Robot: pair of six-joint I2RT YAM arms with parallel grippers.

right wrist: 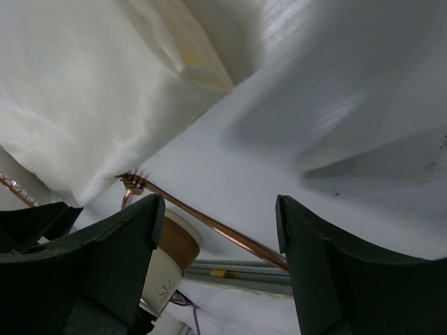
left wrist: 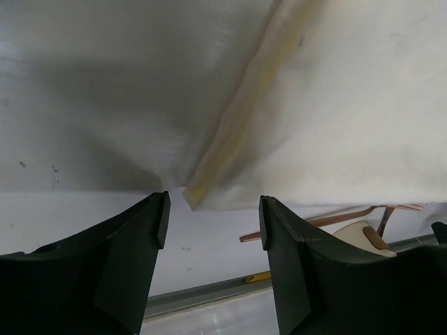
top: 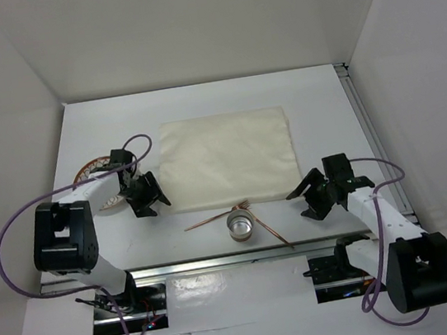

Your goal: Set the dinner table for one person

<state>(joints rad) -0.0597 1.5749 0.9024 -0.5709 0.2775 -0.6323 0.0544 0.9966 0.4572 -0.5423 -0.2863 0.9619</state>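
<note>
The desk [top: 198, 104] is the big plain white surface that fills the space in front of me, with walls on three sides and a metal rail [top: 220, 260] along its near edge by my bases.

A cream cloth [top: 226, 159] lies flat in the middle of it. In my left wrist view, one edge shows a folded hem with a yellowish tint.

Just in front of the cloth's near edge stands a cup [top: 241, 225], upright. My right wrist camera shows a brown band around it and a small sunburst-like mark lower down. That mark is too small and blurred for me to read as a brand.

A copper fork [top: 214, 218] lies beside the cup, its tines near the cloth's edge. A second copper piece [top: 276, 233] angles away toward the rail. I cannot tell whether it is a knife or a spoon.

At the far left, a plate [top: 90, 166] with a dark patterned rim sits mostly under my left arm.

My left fingers [top: 151, 196] hover at the cloth's near left corner. They are spread apart with nothing between them, and the corner lies just ahead of the gap.

My right fingers [top: 309, 199] hang off the cloth's near right corner. They are spread wide and hold nothing. I can see the fork and cup through the gap.
</note>
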